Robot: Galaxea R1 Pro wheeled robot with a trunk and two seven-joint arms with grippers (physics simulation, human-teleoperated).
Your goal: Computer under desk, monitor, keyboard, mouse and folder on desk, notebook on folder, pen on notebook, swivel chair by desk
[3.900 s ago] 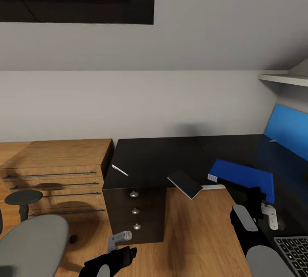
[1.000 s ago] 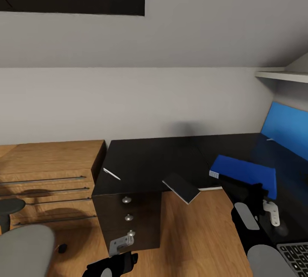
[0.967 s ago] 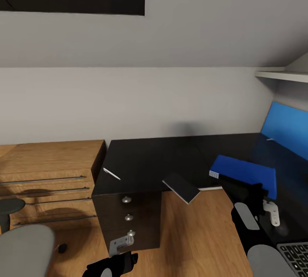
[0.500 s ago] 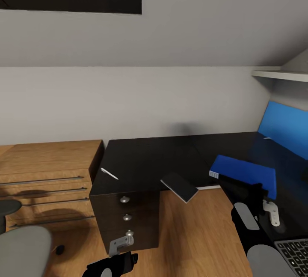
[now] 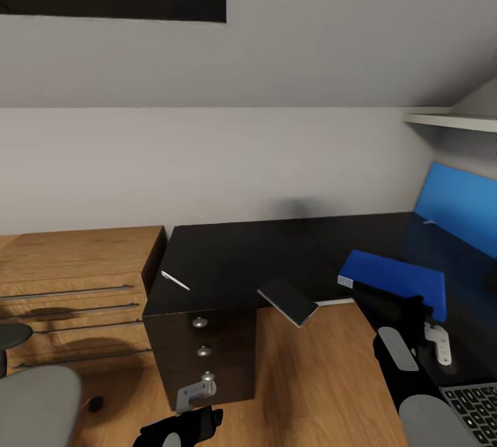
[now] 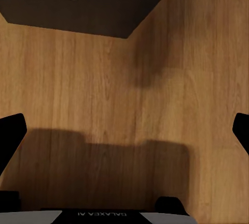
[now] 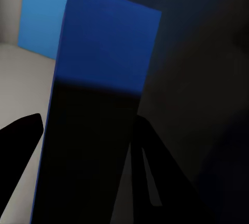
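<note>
Black desktop [image 5: 276, 253] fills the middle of my head view, running toward the right edge where its bright blue back panel [image 5: 459, 215] stands. Above it, right of centre, I see the blue folder [image 5: 393, 281] held in my right gripper, a white stripe along its near-left end. Near the desk's front edge a small dark notebook [image 5: 288, 300] sits tilted, one corner hanging over the wooden floor [image 5: 310, 378], and at the desk's left end a thin pale pen [image 5: 174, 280] lies on the surface. Under that left end is a dark drawer unit [image 5: 203, 354] with three round silver knobs, all drawers closed, so I cannot see what they hold. Left of it stands an oak drawer unit [image 5: 72, 295], also closed. In the lower left corner I see the grey seat of the swivel chair [image 5: 34, 405]; in the lower right corner a strip of the keyboard [image 5: 473, 405] shows. My right gripper [image 7: 85, 146] is at the lower right, fingers pinching the near end of the folder, which runs between them in the right wrist view. My left gripper [image 6: 124, 136] hangs low over the floor in front of the drawer unit, fingers spread wide with nothing between them.
</note>
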